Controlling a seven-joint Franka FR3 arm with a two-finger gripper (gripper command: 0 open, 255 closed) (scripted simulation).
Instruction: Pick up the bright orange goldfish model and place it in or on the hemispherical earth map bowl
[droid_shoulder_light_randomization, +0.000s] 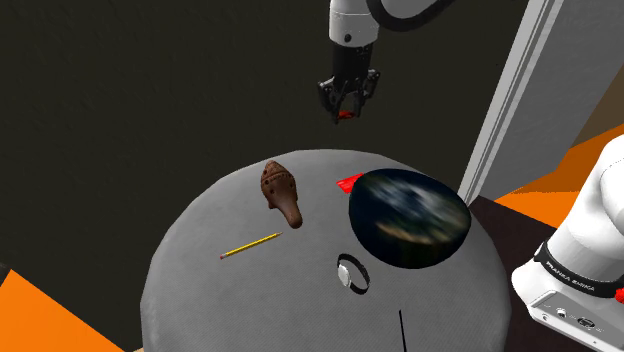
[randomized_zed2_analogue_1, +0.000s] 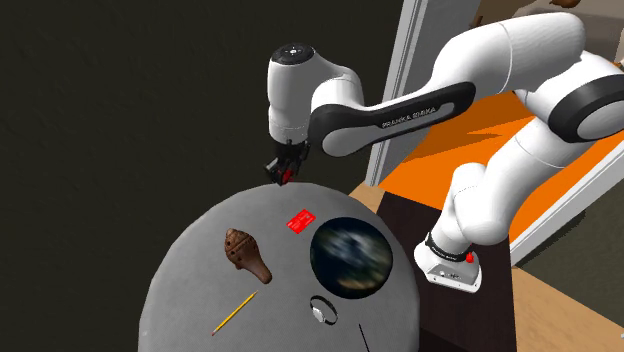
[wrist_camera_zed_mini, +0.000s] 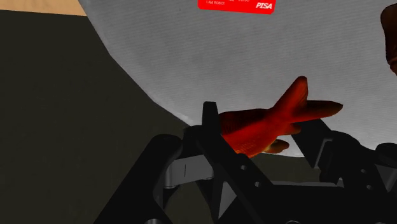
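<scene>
Goldfish model, bright orange-red (wrist_camera_zed_mini: 289, 108), clamped between fingers of all-black two-finger gripper (droid_shoulder_light_randomization: 347, 106), hanging well above far edge of round grey table (droid_shoulder_light_randomization: 250, 290). Gripper pointing straight down from white wrist; forearm about level, elbow bent back toward stand. Dark hemispherical earth-map bowl (droid_shoulder_light_randomization: 410, 218) resting on table, well apart from fish, flat red card (droid_shoulder_light_randomization: 349, 183) just beside bowl.

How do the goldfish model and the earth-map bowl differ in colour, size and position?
Colour: the goldfish model is orange-red; the earth-map bowl is dark blue. Size: the goldfish is far smaller than the bowl. Position: the goldfish is clasped aloft in the gripper; the bowl rests on the table.
</scene>
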